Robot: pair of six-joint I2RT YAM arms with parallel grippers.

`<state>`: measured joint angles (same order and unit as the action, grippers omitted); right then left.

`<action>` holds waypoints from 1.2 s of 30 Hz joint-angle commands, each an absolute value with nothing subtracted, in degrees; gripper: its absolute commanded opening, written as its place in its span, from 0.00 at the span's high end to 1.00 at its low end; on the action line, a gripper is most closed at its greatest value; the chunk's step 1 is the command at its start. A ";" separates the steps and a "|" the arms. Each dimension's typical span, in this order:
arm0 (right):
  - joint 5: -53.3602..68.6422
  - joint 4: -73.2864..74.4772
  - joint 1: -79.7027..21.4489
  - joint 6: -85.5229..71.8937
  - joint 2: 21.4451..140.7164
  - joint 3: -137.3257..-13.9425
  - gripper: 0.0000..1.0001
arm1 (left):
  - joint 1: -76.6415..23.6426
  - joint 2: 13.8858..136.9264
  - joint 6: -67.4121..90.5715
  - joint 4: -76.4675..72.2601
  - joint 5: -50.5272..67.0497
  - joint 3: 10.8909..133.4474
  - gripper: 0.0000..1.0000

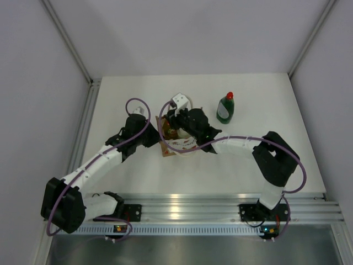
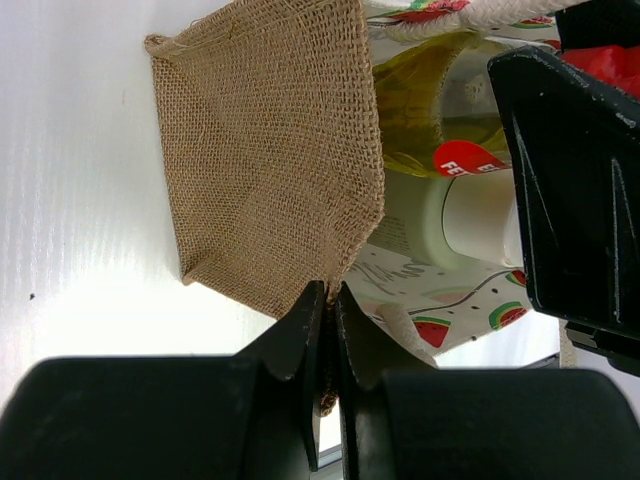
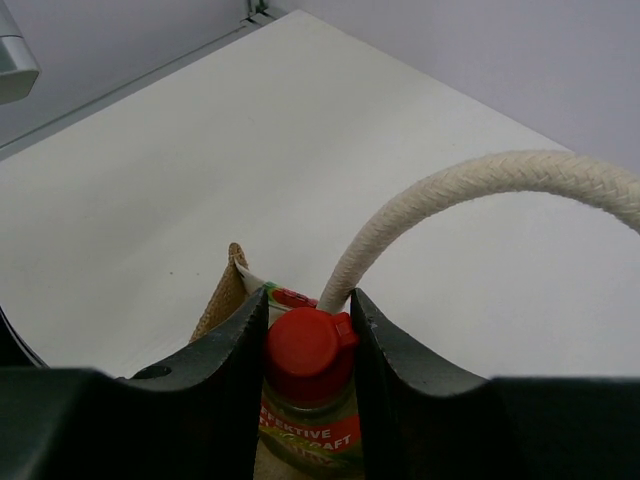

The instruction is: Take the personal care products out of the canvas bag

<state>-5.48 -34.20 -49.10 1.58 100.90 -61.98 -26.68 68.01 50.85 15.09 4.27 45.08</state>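
The canvas bag (image 1: 172,146) lies at mid-table; its burlap side (image 2: 270,150) fills the left wrist view. My left gripper (image 2: 330,300) is shut on the bag's burlap edge, at the bag's left (image 1: 156,136). My right gripper (image 3: 308,302) reaches into the bag (image 1: 180,126) and is shut on the red cap (image 3: 308,352) of the yellow bottle (image 2: 420,110). The pale greenish-white cylinder (image 2: 440,220) lies inside beside it. The dark green bottle with red cap (image 1: 225,108) stands on the table to the bag's right. The cream pump bottle is not in view.
A cream rope handle (image 3: 480,190) arches over my right fingers. The bag's watermelon-print lining (image 2: 450,300) shows at its mouth. Grey walls close the table on the left, back and right; a metal rail (image 1: 220,204) runs along the near edge.
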 commanded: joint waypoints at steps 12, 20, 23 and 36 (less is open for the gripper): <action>-4.75 -35.86 -50.45 2.81 90.27 -66.79 1.00 | -26.81 66.97 51.33 13.97 4.83 45.35 0.92; -4.66 -33.14 -50.45 4.13 87.89 -70.65 1.00 | -26.72 66.71 51.24 13.97 4.48 45.26 0.92; -4.22 -30.24 -50.45 4.31 87.28 -73.12 1.00 | -26.81 66.62 51.24 14.06 4.39 45.26 0.92; -5.18 -17.58 -49.92 4.04 83.41 -84.90 1.00 | -26.72 66.00 50.54 14.15 3.60 45.26 0.92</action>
<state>-4.97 -12.58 -49.15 3.46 89.78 -78.76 -26.68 67.66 50.85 15.44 4.01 45.08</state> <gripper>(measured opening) 0.339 0.100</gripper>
